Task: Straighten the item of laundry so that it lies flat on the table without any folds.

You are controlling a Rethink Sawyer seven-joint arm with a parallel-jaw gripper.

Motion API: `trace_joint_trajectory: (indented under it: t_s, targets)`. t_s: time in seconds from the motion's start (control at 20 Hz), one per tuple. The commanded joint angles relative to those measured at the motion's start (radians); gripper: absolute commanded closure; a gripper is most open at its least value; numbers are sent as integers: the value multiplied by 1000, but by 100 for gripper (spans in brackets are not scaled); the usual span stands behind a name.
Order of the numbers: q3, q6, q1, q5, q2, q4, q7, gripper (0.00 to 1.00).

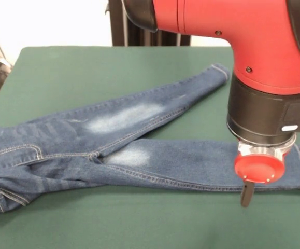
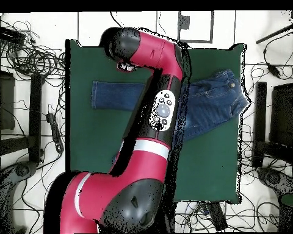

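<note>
A small pair of blue denim jeans (image 1: 139,140) lay on a large table (image 1: 113,67) covered in dark green cloth. In the front view the waistband sat at the left edge, bunched and rumpled, and the two legs ran out to the right, spread apart in a narrow V: one leg angled up toward the table's far side, the other lay nearly level along the near side. Pale faded patches marked both thighs. The robot's red and black arm came down from above at the right, and its gripper (image 1: 247,193) hung just past the near edge of the lower leg, close to the cuff. Only one dark fingertip showed below a round red disc, so whether the fingers were apart or together could not be told, and nothing appeared to be held. In the overhead view the arm covered the middle of the jeans, with one leg showing on one side and the waist on the other. Judging from this, the legs were already fairly flat and the creases remained at the waist and hip. A good next move would probably be to grip cloth by an edge, pull outward low over the table, and release gently to avoid dragging new wrinkles.
</note>
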Motion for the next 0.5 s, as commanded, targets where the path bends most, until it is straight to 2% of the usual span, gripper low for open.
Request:
trace_joint_trajectory:
  t_s: [0.05,0.5]
  targets:
    - [100,-70,34,-25,98,121,121,0]
    - [103,-61,27,-18,113,105,125,0]
